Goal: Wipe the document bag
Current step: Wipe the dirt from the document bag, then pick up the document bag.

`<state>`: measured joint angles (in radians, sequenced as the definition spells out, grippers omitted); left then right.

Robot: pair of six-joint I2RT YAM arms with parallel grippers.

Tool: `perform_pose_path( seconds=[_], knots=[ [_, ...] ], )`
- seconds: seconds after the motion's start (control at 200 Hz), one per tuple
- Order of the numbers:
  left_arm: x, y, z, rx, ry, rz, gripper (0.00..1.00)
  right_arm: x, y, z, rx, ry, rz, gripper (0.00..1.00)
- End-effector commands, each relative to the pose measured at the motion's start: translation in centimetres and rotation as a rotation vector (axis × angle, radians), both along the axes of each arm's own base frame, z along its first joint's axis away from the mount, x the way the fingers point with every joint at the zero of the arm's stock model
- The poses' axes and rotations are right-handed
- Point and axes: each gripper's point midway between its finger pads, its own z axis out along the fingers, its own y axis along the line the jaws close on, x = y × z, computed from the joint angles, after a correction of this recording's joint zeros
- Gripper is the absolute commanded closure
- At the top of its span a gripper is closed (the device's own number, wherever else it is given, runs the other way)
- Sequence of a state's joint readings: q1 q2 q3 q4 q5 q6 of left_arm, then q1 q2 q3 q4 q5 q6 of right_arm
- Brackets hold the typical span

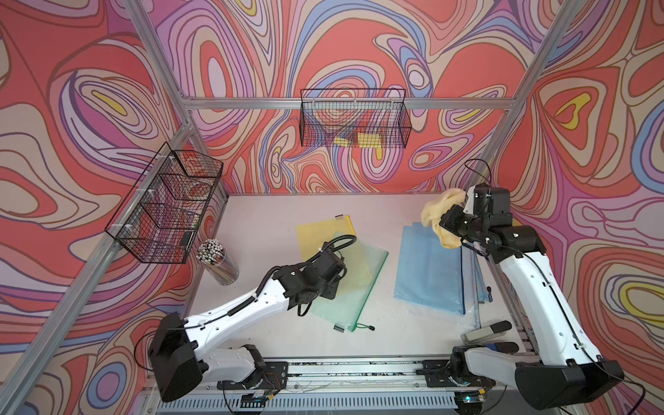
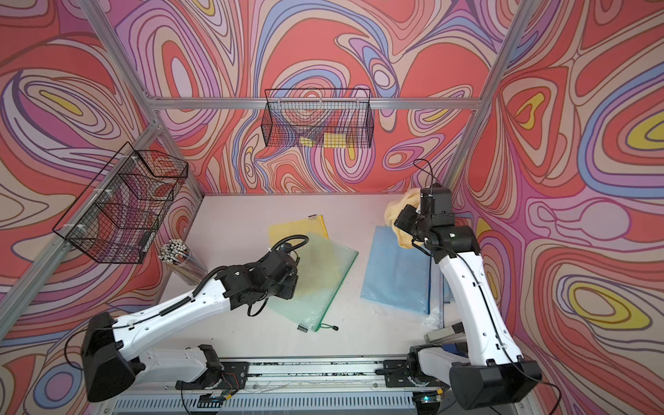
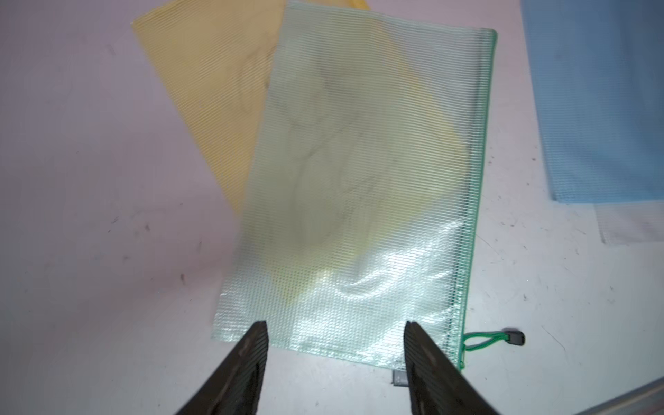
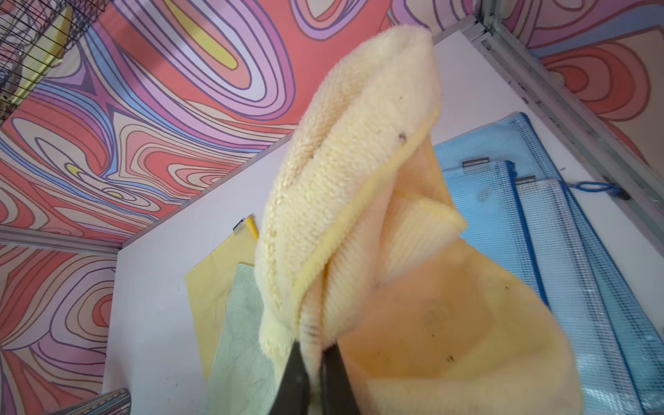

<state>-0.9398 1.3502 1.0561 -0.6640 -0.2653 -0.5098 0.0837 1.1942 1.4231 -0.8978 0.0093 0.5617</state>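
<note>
A green mesh document bag (image 1: 363, 287) (image 2: 323, 287) (image 3: 359, 179) lies flat mid-table, partly on top of a yellow document bag (image 1: 316, 233) (image 3: 201, 90). Faint dark smears show on its surface. My left gripper (image 3: 336, 341) hovers open over the bag's near short edge, with nothing between its fingers. A stack of blue document bags (image 1: 427, 273) (image 4: 503, 201) lies to the right. Above their far end my right gripper (image 4: 314, 355) is raised and shut on a pale yellow cloth (image 1: 434, 212) (image 2: 393, 212) (image 4: 352, 179), which hangs bunched from the jaws.
A clear cup of pens (image 1: 217, 264) stands at the table's left edge. A wire basket (image 1: 165, 204) hangs on the left frame and another wire basket (image 1: 354, 118) on the back rail. A grey and black tool (image 1: 485, 332) lies at the front right.
</note>
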Motion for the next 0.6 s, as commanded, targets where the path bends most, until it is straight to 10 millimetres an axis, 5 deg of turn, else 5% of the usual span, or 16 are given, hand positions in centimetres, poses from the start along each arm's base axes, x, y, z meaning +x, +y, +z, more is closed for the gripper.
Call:
perform_pose_path(
  seconds=[0.0,0.295,0.596],
  knots=[
    [-0.8,-3.7,-2.3,0.058,0.044,-0.111,0.42,-3.0,-2.6,1.0,-0.095,0.026,-0.092,1.00],
    [-2.7,-11.3,-8.0,0.143,0.140,-0.257,0.50,-6.8,-4.6,3.5,-0.180,0.000,-0.154,1.00],
    [-2.9,-12.6,-10.2,0.158,0.168,-0.248,0.56,-7.7,-5.0,3.4,-0.198,0.003,-0.160,1.00]
  ],
)
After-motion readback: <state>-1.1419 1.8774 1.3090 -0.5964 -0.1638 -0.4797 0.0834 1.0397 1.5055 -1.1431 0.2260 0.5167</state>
